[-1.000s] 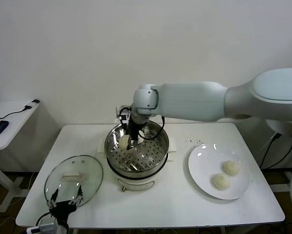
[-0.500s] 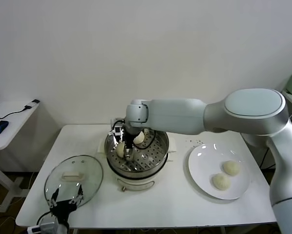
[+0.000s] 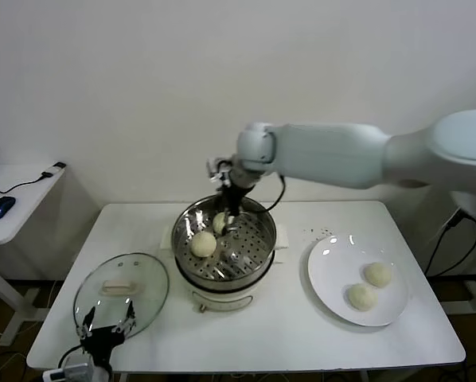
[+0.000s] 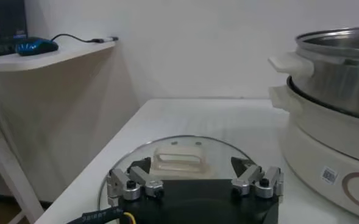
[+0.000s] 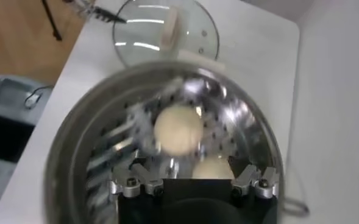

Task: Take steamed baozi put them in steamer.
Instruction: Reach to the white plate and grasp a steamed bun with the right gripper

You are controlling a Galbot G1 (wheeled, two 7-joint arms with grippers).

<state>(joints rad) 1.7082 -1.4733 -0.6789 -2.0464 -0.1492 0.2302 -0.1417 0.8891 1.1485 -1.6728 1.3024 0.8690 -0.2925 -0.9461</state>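
A round, shiny stainless-steel steamer [image 3: 224, 247] on a white base is seen near the middle of the white rectangular table [image 3: 286, 326]. Two smooth, domed, cream-white steamed baozi are found on its perforated tray: one [image 3: 204, 243] toward the robot's left side of the pot, and a second [image 3: 220, 222] farther back, partly hidden behind the right gripper [image 3: 231, 216]. In the right wrist view both buns are shown below the camera, the nearer one [image 5: 178, 129] in full and the other [image 5: 211, 169] cut off by the gripper body.

The right gripper is held above the back part of the steamer, well above the rim, at the end of the white right arm reaching across from the robot's right. Its fingers [image 5: 133, 184] are seen spread apart with nothing between them; no fingertip touches the rear bun.

Two more cream-white baozi [image 3: 376, 274] [image 3: 360, 297] are left on the flat round white plate [image 3: 330, 270] to the right of the steamer, just beside each other.

A round glass lid [image 3: 120, 294] with a pale handle is laid flat on the table to the left of the steamer. The left gripper [image 3: 104, 336] is parked low at the near edge of the table by this lid, its fingers [image 4: 125, 184] spread wide and empty.
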